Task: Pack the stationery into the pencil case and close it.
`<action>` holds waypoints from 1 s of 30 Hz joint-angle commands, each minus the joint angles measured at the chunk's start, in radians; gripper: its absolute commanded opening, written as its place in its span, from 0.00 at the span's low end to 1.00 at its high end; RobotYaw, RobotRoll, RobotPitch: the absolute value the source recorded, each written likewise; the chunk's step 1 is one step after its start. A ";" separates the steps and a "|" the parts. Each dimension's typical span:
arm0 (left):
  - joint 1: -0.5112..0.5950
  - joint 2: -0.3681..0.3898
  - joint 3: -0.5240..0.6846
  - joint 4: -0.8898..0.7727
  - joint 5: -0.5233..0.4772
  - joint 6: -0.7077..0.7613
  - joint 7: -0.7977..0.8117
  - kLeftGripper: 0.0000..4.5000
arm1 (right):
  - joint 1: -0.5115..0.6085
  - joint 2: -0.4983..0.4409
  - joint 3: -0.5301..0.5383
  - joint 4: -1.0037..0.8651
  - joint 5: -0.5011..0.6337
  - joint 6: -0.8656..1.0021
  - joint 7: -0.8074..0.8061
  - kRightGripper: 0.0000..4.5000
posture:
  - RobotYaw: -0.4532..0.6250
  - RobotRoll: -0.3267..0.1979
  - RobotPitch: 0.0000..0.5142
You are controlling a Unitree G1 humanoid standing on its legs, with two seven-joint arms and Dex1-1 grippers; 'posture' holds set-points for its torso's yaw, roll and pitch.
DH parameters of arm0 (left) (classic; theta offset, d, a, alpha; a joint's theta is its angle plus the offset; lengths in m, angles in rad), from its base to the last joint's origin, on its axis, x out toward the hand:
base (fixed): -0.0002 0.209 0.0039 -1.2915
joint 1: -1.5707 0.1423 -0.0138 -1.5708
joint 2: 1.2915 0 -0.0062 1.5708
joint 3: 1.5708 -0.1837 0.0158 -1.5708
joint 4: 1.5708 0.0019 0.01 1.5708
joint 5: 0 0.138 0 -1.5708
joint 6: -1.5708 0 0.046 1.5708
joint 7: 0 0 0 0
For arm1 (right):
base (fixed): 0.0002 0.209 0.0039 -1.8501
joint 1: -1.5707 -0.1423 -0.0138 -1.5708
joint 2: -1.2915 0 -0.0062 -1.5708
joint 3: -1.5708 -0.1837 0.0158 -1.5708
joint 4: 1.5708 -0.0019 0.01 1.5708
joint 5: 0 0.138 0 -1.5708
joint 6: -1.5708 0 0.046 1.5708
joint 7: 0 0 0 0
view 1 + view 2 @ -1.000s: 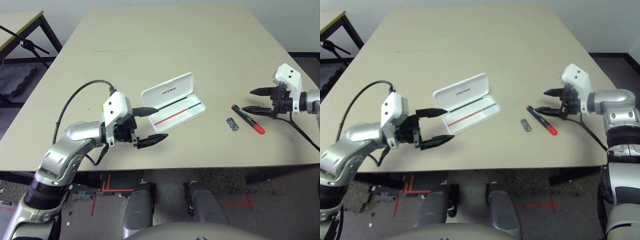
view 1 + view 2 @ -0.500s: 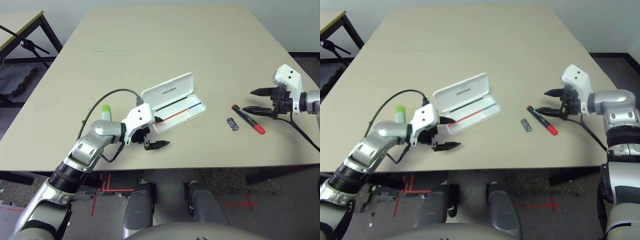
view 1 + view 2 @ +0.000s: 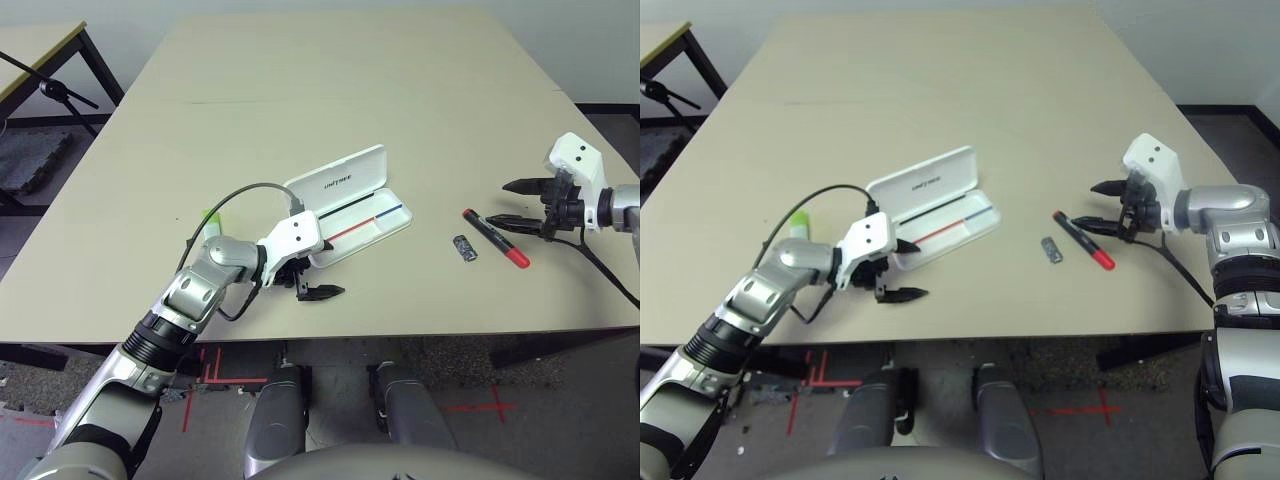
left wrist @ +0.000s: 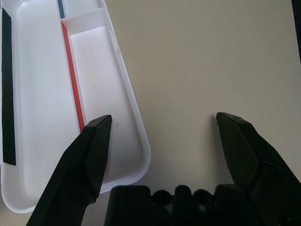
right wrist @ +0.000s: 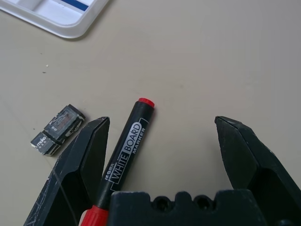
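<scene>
The pencil case (image 3: 347, 204) lies open in the middle of the table, lid (image 3: 921, 181) tipped back and white tray (image 4: 42, 94) showing a red-and-blue line. My left gripper (image 3: 312, 275) is open at the tray's near left corner, one finger over the tray, the other over bare table. Behind my left forearm lies the green-capped highlighter (image 3: 211, 216), partly hidden. To the right of the case are the black marker (image 3: 495, 238) with red cap and the small dark-grey piece (image 3: 465, 248). My right gripper (image 3: 513, 203) is open, hovering just right of the marker (image 5: 124, 150), holding nothing.
The table's front edge (image 3: 400, 330) runs close below the left gripper. A second table with a black stand (image 3: 60, 92) sits at the far left. Wide bare tabletop (image 3: 330, 90) stretches behind the case.
My left arm has swung right and lower, its open gripper coming to the case's near corner and partly uncovering the highlighter. The right gripper has stayed nearly still.
</scene>
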 commanded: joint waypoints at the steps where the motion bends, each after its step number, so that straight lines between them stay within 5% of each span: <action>1: 0.005 0.004 -0.033 0.025 0.029 0.008 -0.029 0.99 | 0.017 0.004 -0.016 -0.014 0.010 -0.008 -0.012 1.00 | 0.41 0.62 0.23; 5: 0.003 -0.004 -0.033 0.034 0.039 0.006 -0.032 0.79 | 0.015 0.004 -0.016 -0.011 0.009 -0.013 -0.020 1.00 | 0.41 0.62 0.23; 14: -0.012 -0.004 -0.025 0.045 0.040 0.019 -0.054 0.02 | 0.021 0.008 -0.014 -0.018 0.010 -0.017 -0.027 1.00 | 0.40 0.62 0.23; 30: -0.003 0.107 -0.038 -0.108 0.056 -0.042 -0.171 0.01 | 0.031 0.021 -0.003 -0.025 0.005 -0.024 -0.031 1.00 | 0.41 0.62 0.22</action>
